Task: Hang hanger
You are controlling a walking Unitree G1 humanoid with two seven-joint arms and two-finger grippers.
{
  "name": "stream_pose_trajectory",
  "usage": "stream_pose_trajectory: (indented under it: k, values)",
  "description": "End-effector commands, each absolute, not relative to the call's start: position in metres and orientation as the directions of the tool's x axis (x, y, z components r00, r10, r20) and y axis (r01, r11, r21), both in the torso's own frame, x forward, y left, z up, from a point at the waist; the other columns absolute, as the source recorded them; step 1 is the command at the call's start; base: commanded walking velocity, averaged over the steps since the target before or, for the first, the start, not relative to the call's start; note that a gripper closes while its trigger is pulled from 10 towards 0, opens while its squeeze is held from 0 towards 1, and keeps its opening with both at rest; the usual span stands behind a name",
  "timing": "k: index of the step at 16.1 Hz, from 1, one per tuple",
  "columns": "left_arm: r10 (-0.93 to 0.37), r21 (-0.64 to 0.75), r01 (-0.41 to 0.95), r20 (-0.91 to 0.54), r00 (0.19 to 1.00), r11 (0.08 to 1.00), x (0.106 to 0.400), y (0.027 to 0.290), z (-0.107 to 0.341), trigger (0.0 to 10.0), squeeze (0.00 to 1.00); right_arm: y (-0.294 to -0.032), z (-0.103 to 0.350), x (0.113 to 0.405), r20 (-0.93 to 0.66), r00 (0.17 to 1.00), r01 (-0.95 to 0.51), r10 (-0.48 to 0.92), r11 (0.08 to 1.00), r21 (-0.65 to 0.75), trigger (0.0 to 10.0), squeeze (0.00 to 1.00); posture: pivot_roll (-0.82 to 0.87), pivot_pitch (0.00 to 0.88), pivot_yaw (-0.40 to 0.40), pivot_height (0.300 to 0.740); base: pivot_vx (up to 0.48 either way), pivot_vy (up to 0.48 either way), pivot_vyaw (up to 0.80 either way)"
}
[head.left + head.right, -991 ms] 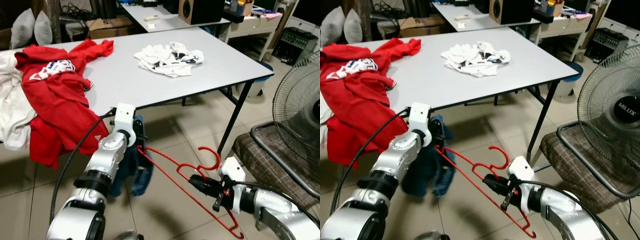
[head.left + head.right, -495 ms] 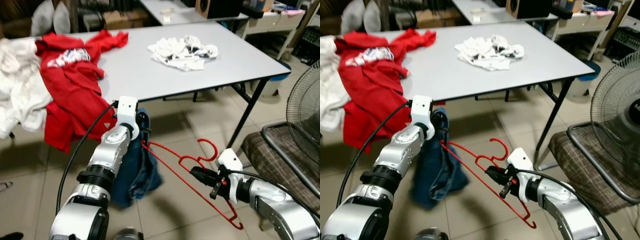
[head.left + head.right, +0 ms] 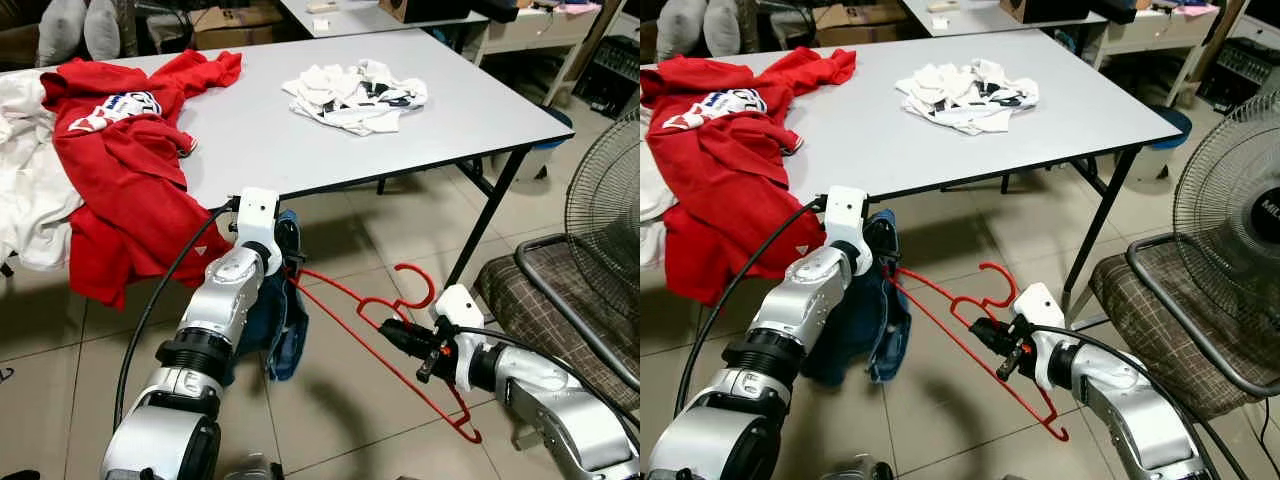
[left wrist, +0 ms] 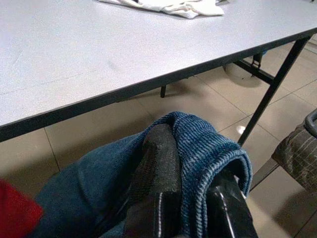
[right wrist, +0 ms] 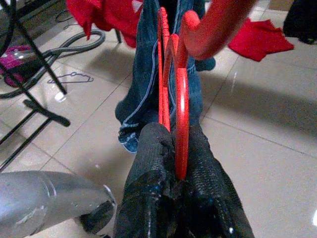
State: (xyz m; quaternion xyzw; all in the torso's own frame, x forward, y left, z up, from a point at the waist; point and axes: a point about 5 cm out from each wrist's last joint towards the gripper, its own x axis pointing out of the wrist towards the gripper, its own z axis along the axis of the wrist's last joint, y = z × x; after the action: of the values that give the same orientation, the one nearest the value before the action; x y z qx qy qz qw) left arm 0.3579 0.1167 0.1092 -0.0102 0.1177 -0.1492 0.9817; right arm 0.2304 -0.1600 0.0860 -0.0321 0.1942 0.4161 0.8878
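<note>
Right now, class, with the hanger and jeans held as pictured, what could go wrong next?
1. The left gripper pinches only a fold of the blue jeans; most of the cloth hangs free and could slip to the floor.
2. The right gripper clamps the red hanger near its neck, so the long frame could twist in the grip.
3. The hanger's far end sits at the jeans and could snag the cloth.

My camera swings back and tilts, shifting the whole scene. The blue jeans (image 3: 270,320) in my left gripper (image 3: 285,245) hang more bunched now, less spread.
</note>
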Motion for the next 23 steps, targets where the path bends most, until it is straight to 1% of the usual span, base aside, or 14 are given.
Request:
stream_pose_trajectory:
  k: [1,3,5,6,11,13,14,15,16,17,18,21,22,23]
  values:
    - [-0.293,-0.053,0.288,-0.197,0.935,0.956,0.363,0.117,0.119,0.0,0.0,-0.167,0.097,0.233,-0.35,0.613,-0.735,0.708,0.674,0.076,10.0,0.0,-0.01,0.0,-0.005,0.74,0.0,0.0,0.0]
    - [-0.274,-0.046,0.27,-0.204,0.94,0.962,0.364,0.119,0.119,0.0,0.0,-0.171,0.102,0.232,-0.346,0.619,-0.734,0.705,0.676,0.065,10.0,0.0,-0.02,0.0,-0.003,0.74,0.0,0.0,0.0]
    - [-0.27,-0.04,0.268,-0.202,0.941,0.963,0.365,0.119,0.12,0.5,0.0,-0.172,0.105,0.23,-0.347,0.612,-0.743,0.711,0.667,0.055,10.0,0.0,-0.02,0.0,0.0,0.74,0.0,0.0,0.0]
    - [-0.279,-0.042,0.277,-0.196,0.94,0.96,0.366,0.117,0.122,0.5,0.0,-0.173,0.106,0.231,-0.346,0.613,-0.743,0.711,0.667,0.054,10.0,0.0,-0.02,0.0,0.001,0.74,0.0,0.0,0.0]
    - [-0.352,-0.058,0.347,-0.17,0.921,0.936,0.363,0.098,0.129,0.5,0.0,-0.161,0.1,0.242,-0.34,0.609,-0.743,0.717,0.666,0.073,10.0,0.0,-0.02,0.0,-0.003,0.74,0.0,0.0,0.0]
    - [-0.37,-0.056,0.365,-0.167,0.914,0.929,0.362,0.095,0.131,0.5,0.0,-0.159,0.097,0.25,-0.343,0.635,-0.719,0.692,0.692,0.066,10.0,0.0,-0.02,0.0,-0.005,0.74,0.0,0.0,0.0]
    - [-0.381,-0.06,0.376,-0.159,0.911,0.924,0.362,0.093,0.135,0.5,0.0,-0.157,0.095,0.259,-0.353,0.67,-0.679,0.653,0.732,0.065,10.0,0.0,-0.02,0.0,-0.008,0.74,0.0,0.0,0.0]
    - [-0.381,-0.076,0.374,-0.146,0.913,0.924,0.364,0.092,0.14,0.2,0.0,-0.153,0.091,0.266,-0.361,0.694,-0.641,0.623,0.763,0.083,10.0,0.0,-0.02,0.0,-0.01,0.74,0.0,0.0,0.0]
    - [-0.374,-0.081,0.366,-0.137,0.917,0.927,0.366,0.092,0.144,0.4,0.0,-0.149,0.086,0.267,-0.375,0.691,-0.63,0.618,0.769,0.105,10.0,0.0,-0.02,0.0,-0.01,0.74,0.0,0.0,0.0]
    - [-0.363,-0.083,0.355,-0.135,0.922,0.931,0.367,0.091,0.145,0.2,0.0,-0.146,0.081,0.268,-0.384,0.685,-0.631,0.619,0.768,0.111,10.0,0.0,-0.02,0.0,-0.009,0.74,0.0,0.0,0.0]
    - [-0.359,-0.083,0.351,-0.132,0.924,0.933,0.367,0.091,0.145,0.0,0.0,-0.143,0.077,0.268,-0.381,0.691,-0.609,0.614,0.779,0.15,10.0,0.0,-0.02,0.0,-0.007,0.74,0.0,0.0,0.0]
    - [-0.371,-0.088,0.361,-0.144,0.918,0.928,0.365,0.084,0.142,0.1,0.0,-0.134,0.078,0.267,-0.33,0.686,-0.602,0.649,0.76,0.244,10.0,0.0,-0.03,0.0,0.0,0.74,0.0,0.0,0.0]
    - [-0.38,-0.09,0.37,-0.154,0.912,0.925,0.365,0.079,0.14,0.0,0.0,-0.131,0.081,0.271,-0.296,0.703,-0.587,0.647,0.762,0.272,10.0,0.0,-0.03,0.0,0.002,0.74,0.0,0.0,0.0]
    - [-0.396,-0.095,0.386,-0.156,0.905,0.918,0.364,0.074,0.14,0.0,0.0,-0.129,0.083,0.277,-0.268,0.744,-0.543,0.612,0.787,0.291,10.0,0.0,-0.03,0.0,0.003,0.74,0.0,0.0,0.0]
